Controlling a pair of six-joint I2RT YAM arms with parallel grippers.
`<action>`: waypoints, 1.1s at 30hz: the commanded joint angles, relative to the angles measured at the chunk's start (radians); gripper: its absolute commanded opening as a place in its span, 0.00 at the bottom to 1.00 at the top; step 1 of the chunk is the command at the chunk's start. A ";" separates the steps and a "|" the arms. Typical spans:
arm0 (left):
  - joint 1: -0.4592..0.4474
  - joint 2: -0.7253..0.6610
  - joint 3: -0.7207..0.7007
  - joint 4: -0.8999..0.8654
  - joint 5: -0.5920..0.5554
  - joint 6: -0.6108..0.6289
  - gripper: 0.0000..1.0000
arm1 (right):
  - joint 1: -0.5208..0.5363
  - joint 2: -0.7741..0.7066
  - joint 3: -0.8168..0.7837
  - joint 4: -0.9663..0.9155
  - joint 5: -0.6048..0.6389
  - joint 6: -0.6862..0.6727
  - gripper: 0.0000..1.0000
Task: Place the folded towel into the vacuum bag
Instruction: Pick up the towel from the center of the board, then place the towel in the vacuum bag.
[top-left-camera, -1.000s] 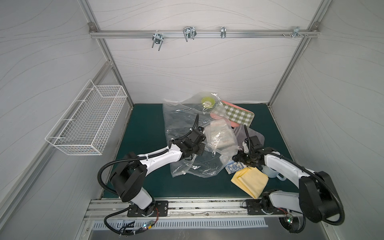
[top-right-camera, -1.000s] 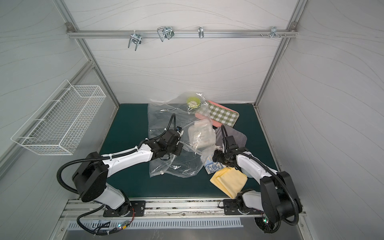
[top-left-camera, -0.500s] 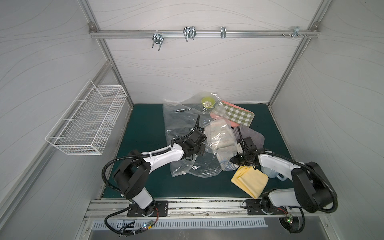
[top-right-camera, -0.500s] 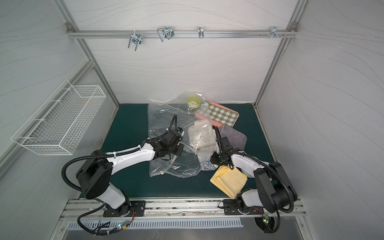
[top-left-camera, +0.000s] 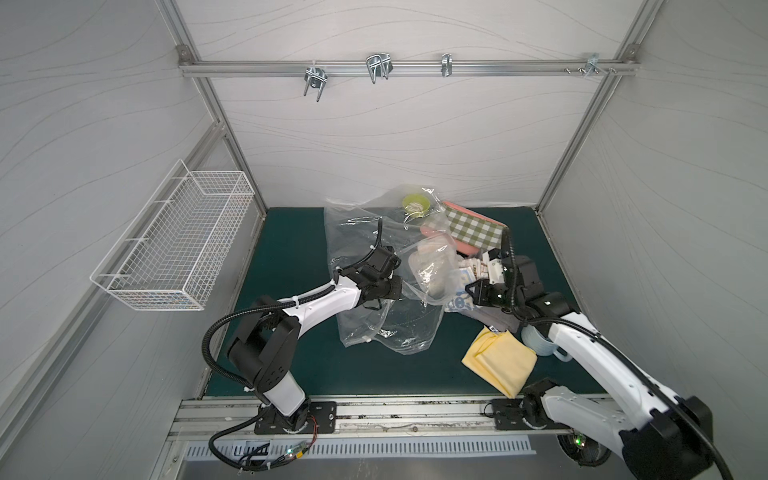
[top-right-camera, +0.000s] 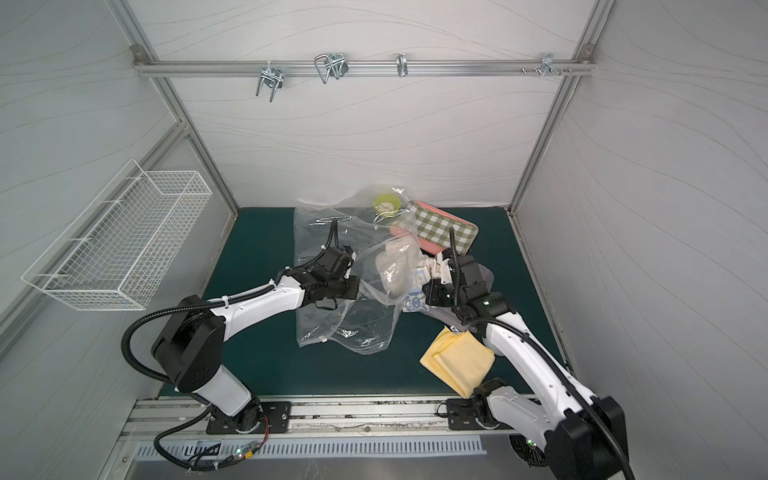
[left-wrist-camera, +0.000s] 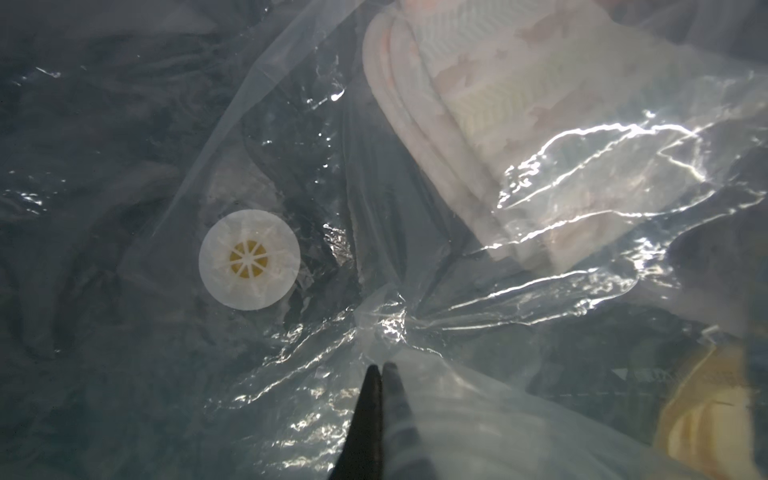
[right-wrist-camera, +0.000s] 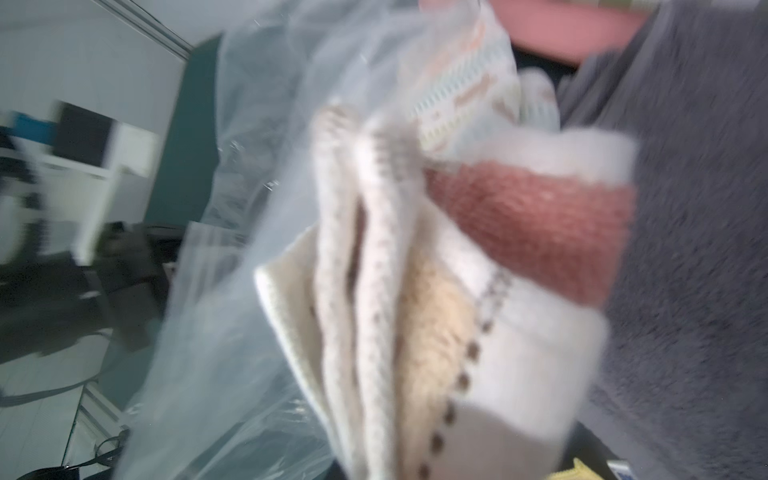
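Left wrist view: vacuum bag (left-wrist-camera: 291, 332) film held clamped by left tool (left-wrist-camera: 381, 365). Folded towel (top-left-camera: 434, 266) noted still outside bag; right tool (top-left-camera: 486, 272) at its outer end, grip unclear. Insertion step judged; push inside req'd.

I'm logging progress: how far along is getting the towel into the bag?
Done: the left gripper is shut on the edge of the bag, holding the mouth up. In hand: the folded towel sits outside, beside the plastic, the right gripper at its outer end. Left: pushing it fully inside, I'd guess.
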 joint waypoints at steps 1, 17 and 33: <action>0.005 0.029 0.057 -0.004 0.048 -0.035 0.00 | 0.011 -0.085 0.096 -0.067 0.033 -0.089 0.00; 0.035 0.065 0.151 -0.010 0.187 -0.076 0.00 | 0.442 0.049 0.018 0.248 -0.164 -0.042 0.00; 0.058 -0.050 0.198 -0.173 0.275 0.000 0.00 | 0.199 0.171 -0.213 0.295 0.068 0.237 0.00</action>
